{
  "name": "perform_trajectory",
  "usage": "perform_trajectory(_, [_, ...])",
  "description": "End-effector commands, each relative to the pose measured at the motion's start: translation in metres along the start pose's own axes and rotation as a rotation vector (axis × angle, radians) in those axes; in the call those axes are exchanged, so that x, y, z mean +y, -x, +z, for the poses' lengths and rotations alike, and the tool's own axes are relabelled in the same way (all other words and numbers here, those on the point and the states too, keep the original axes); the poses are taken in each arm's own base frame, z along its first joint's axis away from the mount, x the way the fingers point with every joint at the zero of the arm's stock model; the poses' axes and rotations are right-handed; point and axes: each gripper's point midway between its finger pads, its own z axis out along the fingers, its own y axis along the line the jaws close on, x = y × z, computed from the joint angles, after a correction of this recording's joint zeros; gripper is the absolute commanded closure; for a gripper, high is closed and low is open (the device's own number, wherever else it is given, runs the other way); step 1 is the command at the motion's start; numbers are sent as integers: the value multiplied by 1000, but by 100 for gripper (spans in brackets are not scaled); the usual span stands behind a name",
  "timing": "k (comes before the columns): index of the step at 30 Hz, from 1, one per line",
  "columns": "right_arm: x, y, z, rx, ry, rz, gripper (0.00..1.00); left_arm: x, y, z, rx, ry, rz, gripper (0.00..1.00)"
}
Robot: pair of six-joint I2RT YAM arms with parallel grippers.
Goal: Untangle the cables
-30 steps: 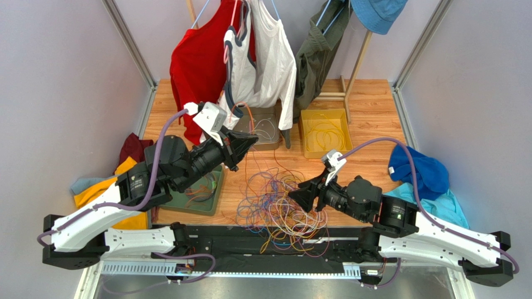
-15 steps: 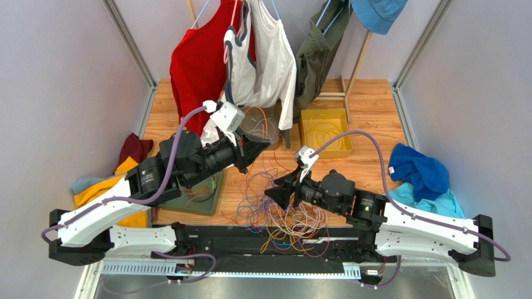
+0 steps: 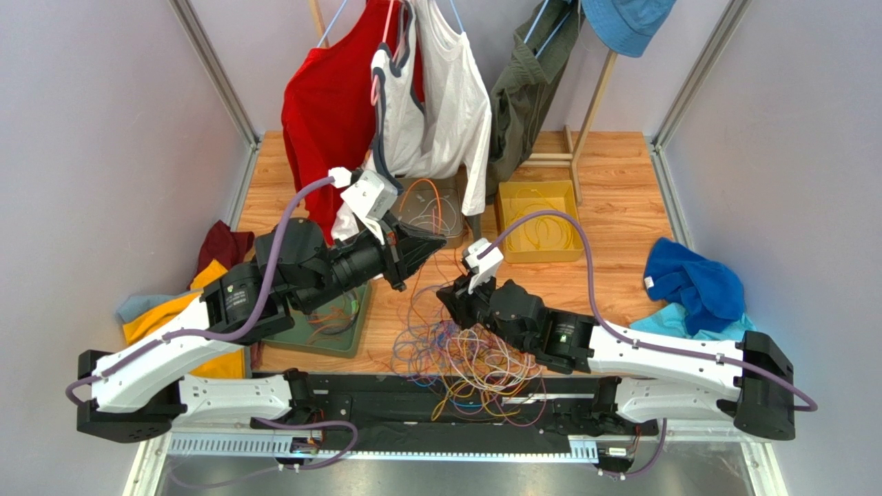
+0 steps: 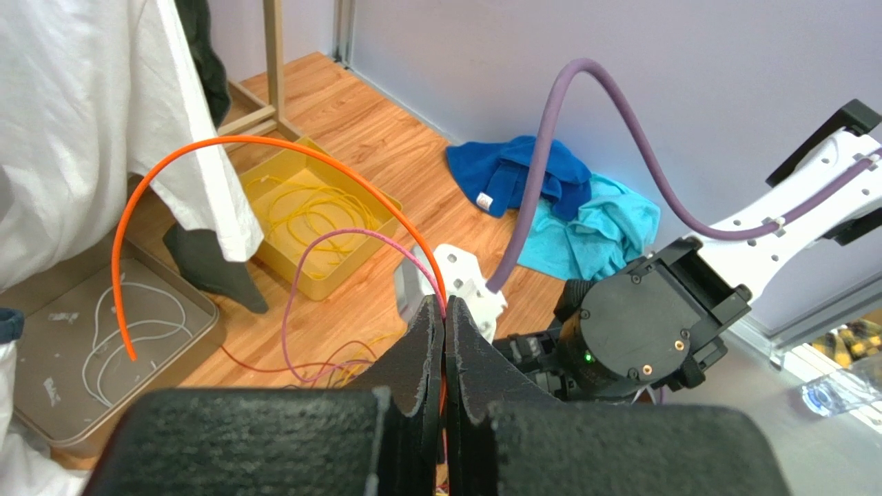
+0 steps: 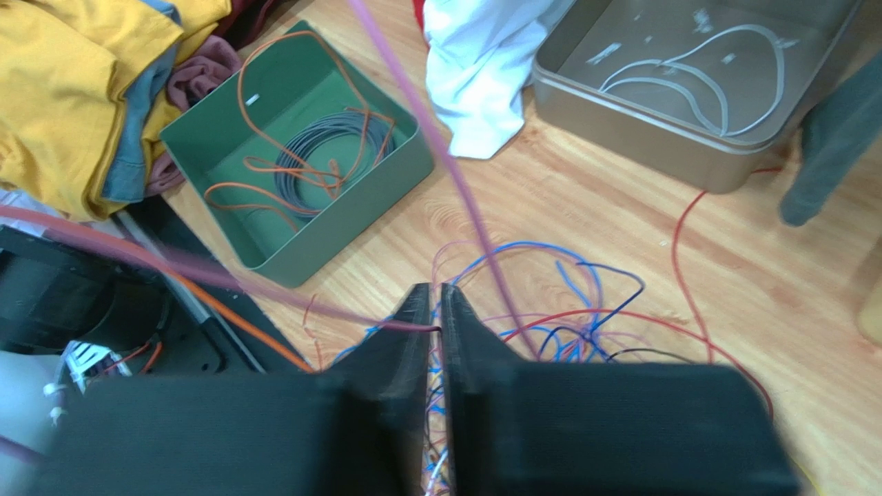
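over the cables (image 3: 456,351), left fingers (image 4: 422,357) and right fingers (image 5: 407,336) clamp thin strands.

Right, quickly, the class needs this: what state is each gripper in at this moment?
Left gripper: closed, pinching the orange cable and a pink cable.
Right gripper: closed on a pink strand from the snarl.

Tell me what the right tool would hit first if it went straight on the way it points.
Probably the hanging clothes or the left arm; depth is unclear.
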Motion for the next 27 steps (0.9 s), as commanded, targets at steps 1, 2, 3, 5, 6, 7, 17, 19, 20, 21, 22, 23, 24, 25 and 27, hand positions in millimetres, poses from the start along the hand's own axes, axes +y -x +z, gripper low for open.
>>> perform_trajectory(1, [2,50,-7,-151,-18,50,100,-2,10,-10,-44,-18,-23,100])
perform_trajectory(2, [0,46,-9,-142,-21,50,100,-1,10,-11,-47,-13,-21,100])
perform_trajectory(3, [1,52,-15,-155,-9,69,100,1,9,-10,-44,-6,-18,100])
perform_trajectory(5, [4,54,-27,-141,24,70,100,7,4,-11,-40,27,-15,100])
perform_trajectory(6, [7,78,-43,-189,51,90,100,11,0,-10,-33,46,-12,100])
perform_trajectory(7, [8,86,-52,-197,61,89,100,18,-8,-9,-20,74,-7,100])
perform_trajectory(17, [-1,213,-153,-308,50,7,100,65,-82,-5,52,292,-63,1])
perform_trajectory(19, [-1,239,-166,-345,41,4,100,71,-92,-8,56,320,-83,1])
perform_trajectory(20, [-1,243,-170,-344,40,-18,100,75,-94,-10,51,340,-86,1])
perform_trajectory(21, [1,248,-168,-342,40,-29,100,78,-95,-13,44,349,-91,1])
perform_trajectory(22, [3,257,-172,-355,46,-33,100,82,-104,-14,53,364,-97,1])
perform_trajectory(23, [5,273,-183,-388,59,-30,100,86,-108,-16,49,383,-101,1])
perform_trajectory(24, [8,280,-185,-396,66,-36,100,87,-108,-20,38,381,-109,1])
perform_trajectory(25, [11,287,-187,-407,78,-37,100,91,-121,-20,55,389,-107,1])
perform_trajectory(27, [17,306,-197,-444,105,-43,100,91,-124,-21,33,383,-127,1])
